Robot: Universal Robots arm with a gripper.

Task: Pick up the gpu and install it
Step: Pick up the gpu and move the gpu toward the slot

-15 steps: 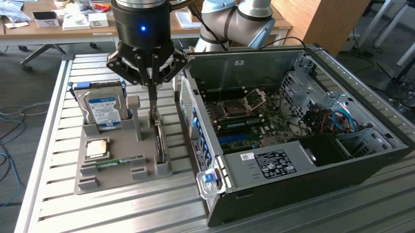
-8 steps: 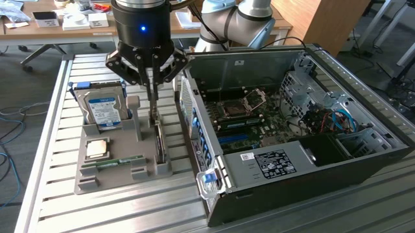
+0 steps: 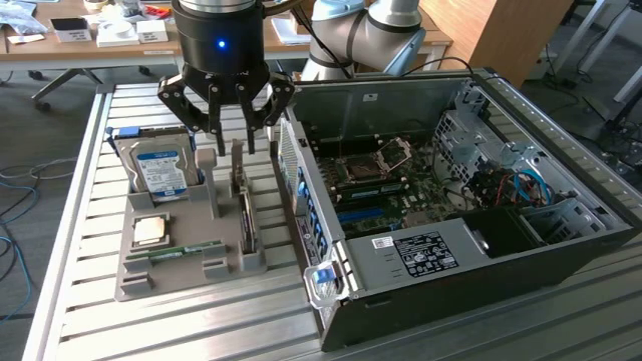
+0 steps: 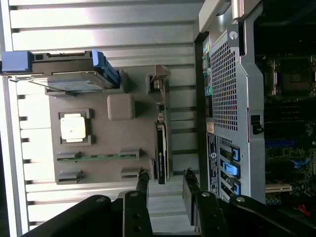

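We find the gripper [image 3: 234, 144] poised above the gray holder tray [image 3: 176, 262], its fingers partly open and gripping nothing. The graphics card [image 3: 243, 207] stands on edge in the tray slot nearest the open computer case [image 3: 452, 293]; in the wrist view its end lines up with the gap between the fingers. The hard drive [image 3: 161, 171] stands upright in the tray, to the exterior view's left of the card.

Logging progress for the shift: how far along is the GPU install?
Done: nothing yet; the gpu stands on edge in the grey holder. In hand: the open pincer hovers just above it, holding nothing. Left: the pickup and the install in the open computer case.
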